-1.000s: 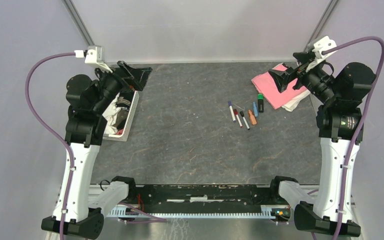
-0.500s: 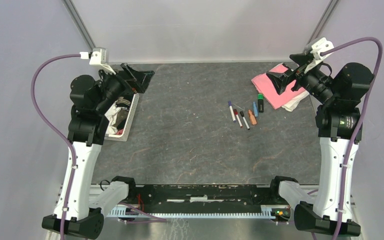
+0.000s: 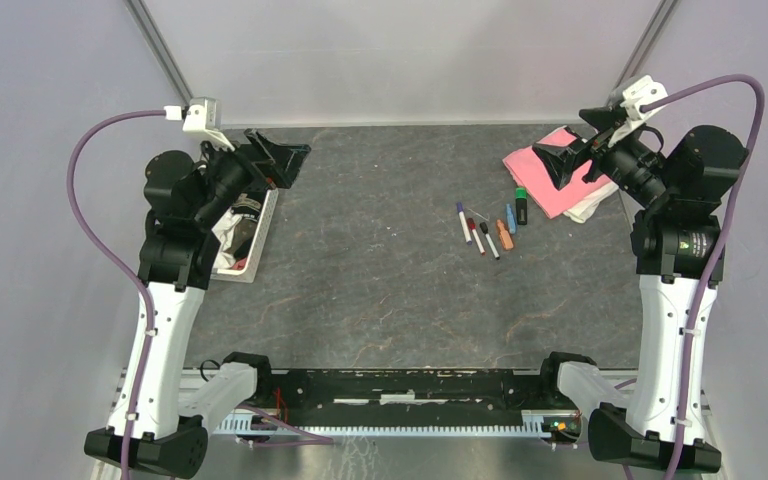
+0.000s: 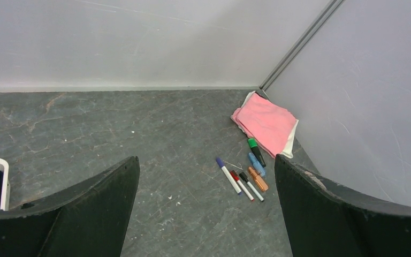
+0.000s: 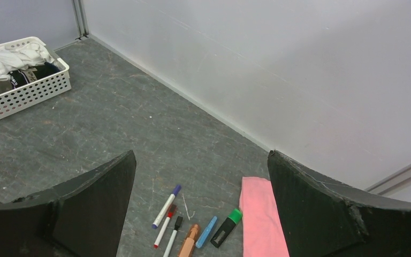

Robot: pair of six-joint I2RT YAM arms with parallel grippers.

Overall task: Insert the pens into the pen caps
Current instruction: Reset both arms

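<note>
Seen from above, the dark grey bench [image 3: 380,290] carries a white slotted basket [image 3: 260,245] at its left edge, stuffed with white and black cloth. One dark piece bears white print too small to read. The left hand [image 3: 285,160] hangs over the basket's far end, spread wide with nothing in it. In the far right corner a folded pink cloth [image 3: 545,185] lies over a white one. The right hand [image 3: 560,150] hovers above it, equally wide and holding nothing. The pens [image 3: 490,228] lie in a loose row on bare bench just left of the cloth. They are well apart from both hands, with nothing lying across them.

In the left wrist view, two black fingers [image 4: 85,214] stand far apart. The row lies far off near the wall corner, and a basket corner shows at the left edge.

In the right wrist view, the pens lie low in the gap between the spread fingers [image 5: 326,214]. Three are thin and white, with purple, red and black ends. Beside them are a thicker orange marker [image 5: 190,238], a blue marker [image 5: 207,231] and a black marker [image 5: 223,230] with a green end just beside the cloth. Whether those coloured ends are seated caps cannot be told. Any print on the barrels is too small to read.
</note>
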